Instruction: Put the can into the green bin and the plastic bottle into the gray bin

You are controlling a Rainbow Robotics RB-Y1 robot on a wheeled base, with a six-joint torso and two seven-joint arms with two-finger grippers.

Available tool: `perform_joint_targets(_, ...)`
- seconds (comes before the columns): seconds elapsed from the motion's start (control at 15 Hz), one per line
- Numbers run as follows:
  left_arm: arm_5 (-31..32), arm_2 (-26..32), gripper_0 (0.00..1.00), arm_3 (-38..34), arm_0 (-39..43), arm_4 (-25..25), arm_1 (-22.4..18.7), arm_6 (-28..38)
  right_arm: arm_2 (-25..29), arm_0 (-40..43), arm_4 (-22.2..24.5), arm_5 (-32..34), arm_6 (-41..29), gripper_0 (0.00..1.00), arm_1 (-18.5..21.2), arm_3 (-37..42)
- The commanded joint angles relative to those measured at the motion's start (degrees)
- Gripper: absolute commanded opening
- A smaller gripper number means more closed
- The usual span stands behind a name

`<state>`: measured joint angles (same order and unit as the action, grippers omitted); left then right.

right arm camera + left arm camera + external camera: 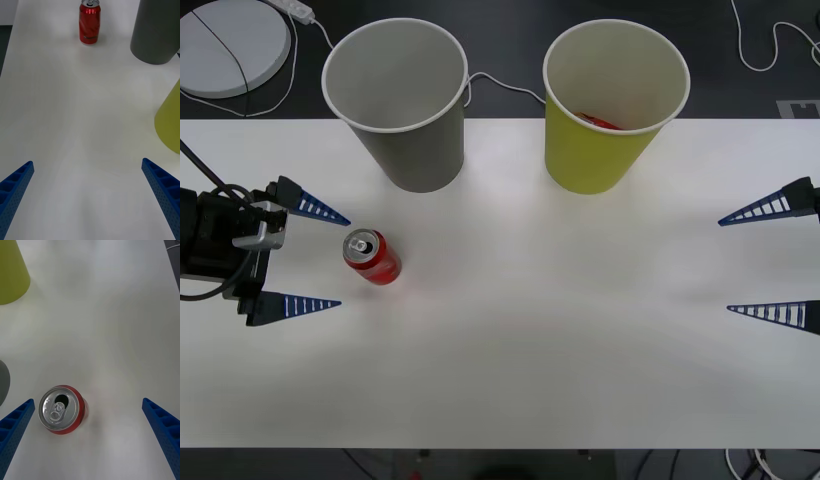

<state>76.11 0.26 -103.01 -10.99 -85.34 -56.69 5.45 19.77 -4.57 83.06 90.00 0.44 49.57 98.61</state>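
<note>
The left tool [323,258], fingers spread, faces the upright can [372,257]. Beyond it, the gray bin [397,110] looks empty; the green bin [612,112] holds something red. The right tool [772,262] is spread.

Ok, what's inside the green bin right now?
Inside the green bin, something red lies low against the far white wall. Its near wall hides the rest, so what it is cannot be told.

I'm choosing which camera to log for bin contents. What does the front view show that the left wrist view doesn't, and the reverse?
Front view alone: both bins' open mouths, a red object inside the green bin, the gray bin with nothing visible inside, the right gripper open at the table's right edge.

Left wrist view alone: the can's open mouth and pull tab, close up.

Both: the can upright, the left gripper open beside it.
</note>
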Motion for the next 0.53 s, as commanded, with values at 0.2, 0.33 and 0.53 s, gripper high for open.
perform_joint_targets(0.2, 0.6, -0.5, 1.00, 0.2, 0.3, -0.4, 0.2, 0.0, 0.0, 0.0, 0.0, 0.0, 0.0, 1.00, 0.0, 0.0)
perform_joint_targets(0.33, 0.7, -0.5, 1.00, 0.1, 0.0, -0.7, -0.4, 0.0, 0.0, 0.0, 0.0, 0.0, 0.0, 1.00, 0.0, 0.0)
perform_joint_targets(0.53, 0.6, -0.3, 1.00, 0.3, -0.1, 0.6, -0.7, 0.4, 0.0, 0.0, 0.0, 0.0, 0.0, 1.00, 0.0, 0.0)
